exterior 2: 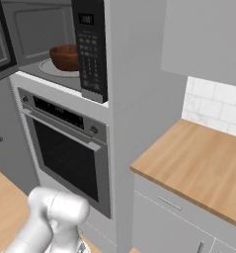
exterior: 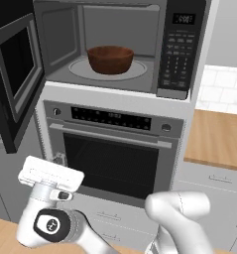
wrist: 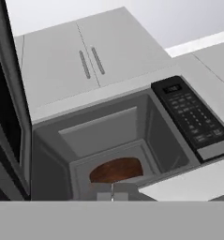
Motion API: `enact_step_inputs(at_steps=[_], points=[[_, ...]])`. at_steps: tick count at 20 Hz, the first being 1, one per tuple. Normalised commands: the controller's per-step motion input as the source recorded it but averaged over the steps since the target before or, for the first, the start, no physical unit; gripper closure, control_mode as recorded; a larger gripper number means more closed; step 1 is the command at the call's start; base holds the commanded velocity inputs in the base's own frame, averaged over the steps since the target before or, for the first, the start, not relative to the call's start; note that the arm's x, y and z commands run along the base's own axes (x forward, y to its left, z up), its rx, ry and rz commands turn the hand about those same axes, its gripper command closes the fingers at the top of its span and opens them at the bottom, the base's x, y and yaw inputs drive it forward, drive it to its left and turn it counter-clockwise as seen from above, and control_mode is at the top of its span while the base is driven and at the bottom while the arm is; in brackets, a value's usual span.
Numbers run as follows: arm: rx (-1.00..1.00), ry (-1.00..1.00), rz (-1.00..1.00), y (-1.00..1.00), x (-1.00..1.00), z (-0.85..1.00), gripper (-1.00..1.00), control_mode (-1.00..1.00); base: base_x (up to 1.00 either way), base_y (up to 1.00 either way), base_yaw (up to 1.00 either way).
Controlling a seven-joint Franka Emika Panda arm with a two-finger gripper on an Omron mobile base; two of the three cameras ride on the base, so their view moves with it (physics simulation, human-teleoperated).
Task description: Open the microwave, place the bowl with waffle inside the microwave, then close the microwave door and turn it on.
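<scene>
Bowl (exterior: 110, 59) is seated at the centre of the turntable inside the microwave (exterior: 182, 49), whose microwave door (exterior: 16, 74) is swung wide open. Gripper (wrist: 112, 191) fingertips are seen together, clamped on nothing.

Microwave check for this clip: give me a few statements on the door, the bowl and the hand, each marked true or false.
1. The microwave door stands open. True.
2. The bowl sits on the wooden counter. False: it rests on the turntable inside the microwave.
3. The hand grips the bowl. False: its fingertips are apart from the bowl, outside the cavity.
4. The oven below the microwave is closed. True.
5. The keypad panel is to the right of the cavity. True.
</scene>
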Motion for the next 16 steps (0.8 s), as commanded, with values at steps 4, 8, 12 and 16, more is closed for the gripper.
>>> enact_step_inputs(at_steps=[4,8,12,16], points=[[-0.13,0.00,0.00,1.00,0.14,-0.24,1.00,-1.00,0.00,0.00,0.00],[-0.02,-0.05,0.00,0.90,0.00,-0.03,1.00,-1.00,0.00,0.00,0.00],[-0.01,-0.05,0.00,0.78,0.03,0.00,1.00,-1.00,0.00,0.00,0.00],[-0.04,-0.06,0.00,0.79,0.26,0.00,1.00,-1.00,0.00,0.00,0.00]])
